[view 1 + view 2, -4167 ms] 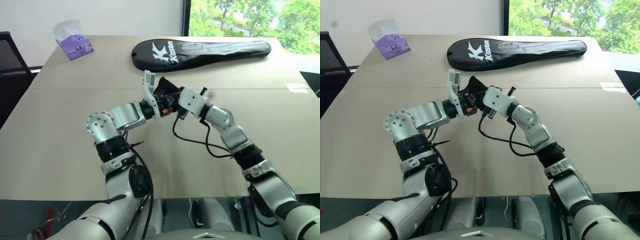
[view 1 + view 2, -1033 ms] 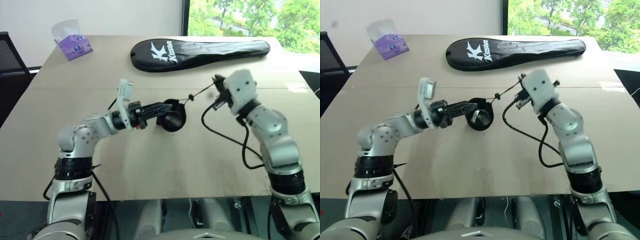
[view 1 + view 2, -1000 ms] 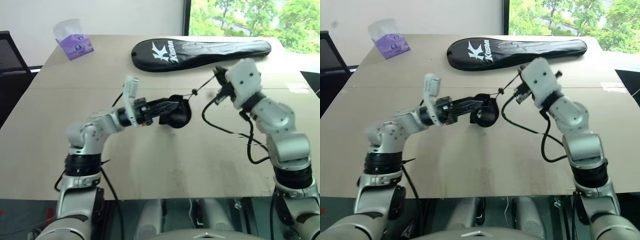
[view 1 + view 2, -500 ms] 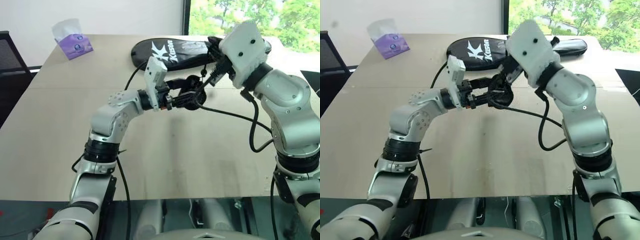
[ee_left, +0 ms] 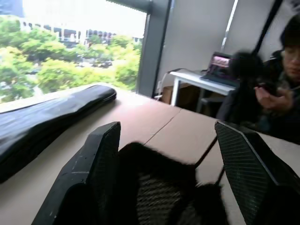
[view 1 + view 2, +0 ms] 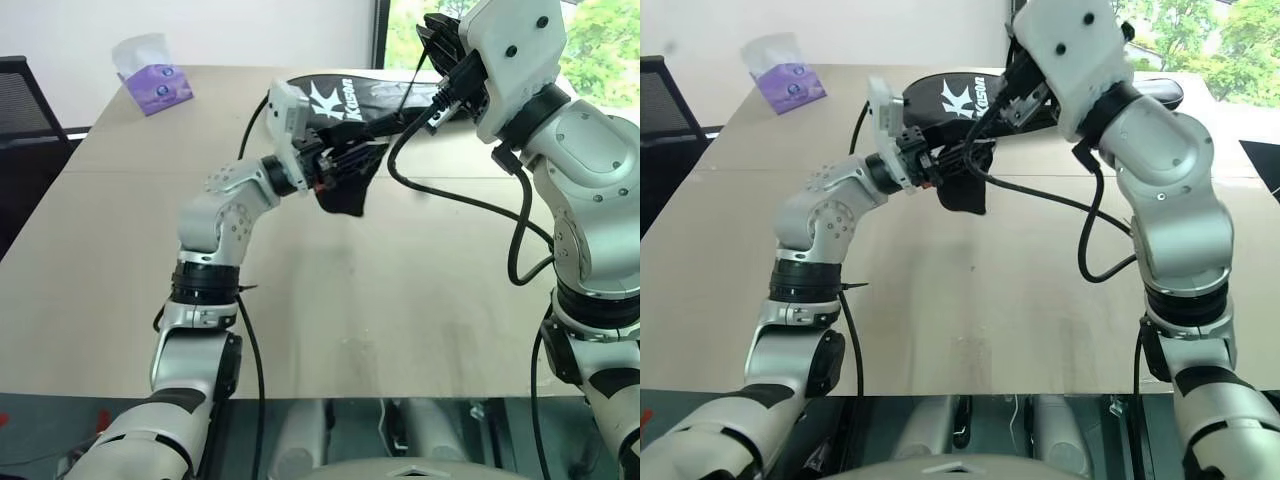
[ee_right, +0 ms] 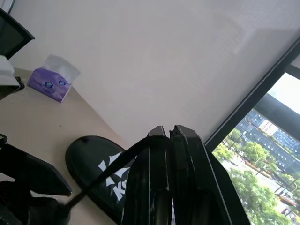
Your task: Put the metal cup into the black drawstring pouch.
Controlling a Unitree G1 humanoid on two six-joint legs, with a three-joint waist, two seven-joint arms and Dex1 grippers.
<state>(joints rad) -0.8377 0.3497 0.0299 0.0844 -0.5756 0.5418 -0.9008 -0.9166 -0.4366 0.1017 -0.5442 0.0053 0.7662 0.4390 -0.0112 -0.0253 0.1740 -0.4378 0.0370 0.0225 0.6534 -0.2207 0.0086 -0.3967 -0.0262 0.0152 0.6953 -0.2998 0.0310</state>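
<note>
Desk [image 6: 330, 300] wide, tan; long racket cover [image 6: 970, 95] at 12 o'clock. Black drawstring pouch [image 6: 345, 185] hanging clear of desk near centre, soft, limp; best taken at mouth hem. Left claw [image 6: 350, 162] spread wide around outside of pouch, arm reaching level toward 3 o'clock. Right claw [image 7: 161, 136] raised, clamped on cord [image 6: 400, 105]. Metal cup unsighted, presumably inside pouch.

Head stereo downward; close wrist cameras.
</note>
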